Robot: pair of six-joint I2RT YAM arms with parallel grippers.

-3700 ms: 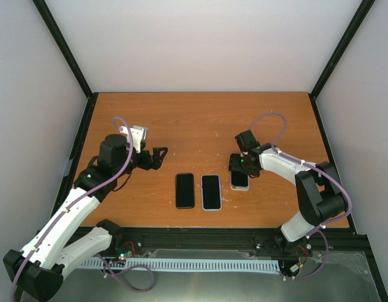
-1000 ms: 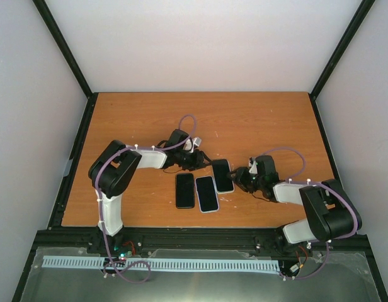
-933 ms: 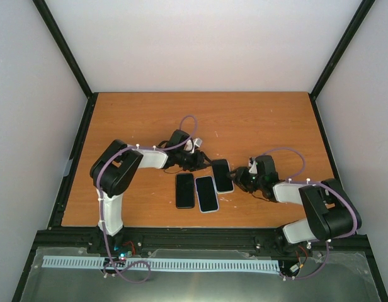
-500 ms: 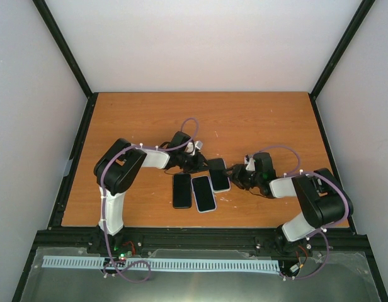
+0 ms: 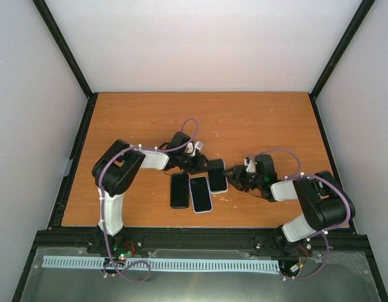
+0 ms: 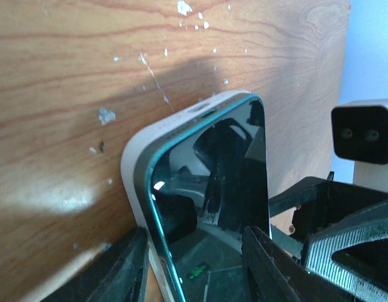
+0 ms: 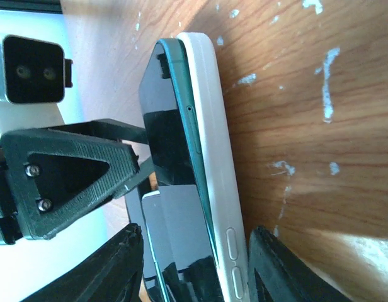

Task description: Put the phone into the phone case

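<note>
A dark phone [image 5: 216,175] with a teal rim lies on the white phone case [image 6: 134,176], not fully seated. In the left wrist view the phone [image 6: 219,170] has one teal edge standing proud of the case wall. The right wrist view shows the phone [image 7: 165,126] and the case [image 7: 210,107] edge on, with the side buttons showing. My left gripper [image 5: 197,165] is at the phone's far-left end. It [image 6: 194,251] is open, straddling phone and case. My right gripper [image 5: 235,179] is at the phone's right side. It [image 7: 197,251] is also open, with gaps on both sides.
Two more phones lie side by side just left of the cased one: a black one [image 5: 179,190] and one with a pale rim [image 5: 201,194]. The pale-rimmed one touches the cased phone. Each gripper faces the other closely across the phone. Black frame posts border the wooden table [image 5: 263,119].
The cased phone and the two other phones have all slid a little to the left. The right gripper has moved left with them, and both grippers have stayed at the phone's ends.
</note>
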